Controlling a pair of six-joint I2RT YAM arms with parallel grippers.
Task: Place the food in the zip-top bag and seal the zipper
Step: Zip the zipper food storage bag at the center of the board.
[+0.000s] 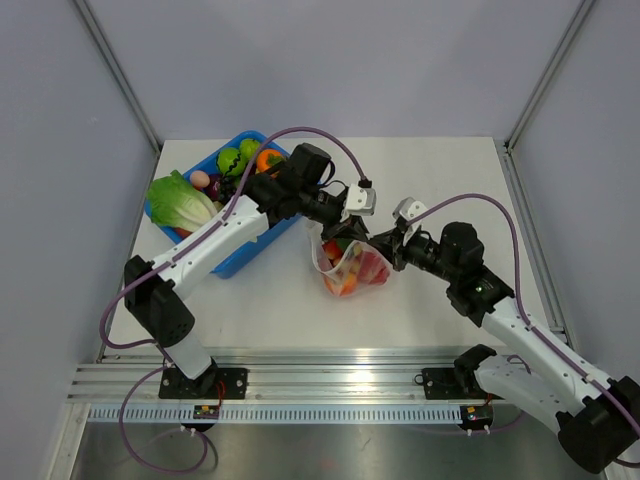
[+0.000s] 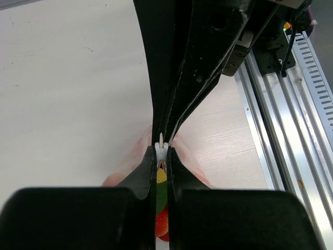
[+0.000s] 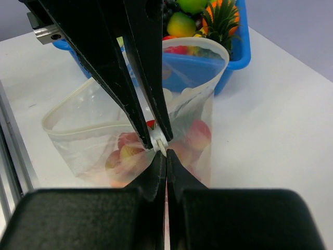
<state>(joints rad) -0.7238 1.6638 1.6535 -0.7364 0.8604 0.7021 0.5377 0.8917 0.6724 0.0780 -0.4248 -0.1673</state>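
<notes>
The zip-top bag (image 1: 352, 268) stands on the table's middle, with red, orange and yellow food (image 3: 127, 154) inside. Its mouth is a wide open loop, with the pale zipper (image 3: 88, 121) along the rim. My left gripper (image 1: 352, 231) is shut on the zipper's white end piece (image 2: 162, 150) at one corner of the mouth. My right gripper (image 1: 384, 246) meets it tip to tip and is shut on the bag's edge (image 3: 166, 154) just below. Food (image 2: 162, 200) shows between the left fingers.
A blue bin (image 1: 243, 257) at the back left holds a lettuce (image 1: 181, 201) and several other toy fruits; it also shows in the right wrist view (image 3: 242, 48). An aluminium rail (image 1: 330, 382) runs along the table's near edge.
</notes>
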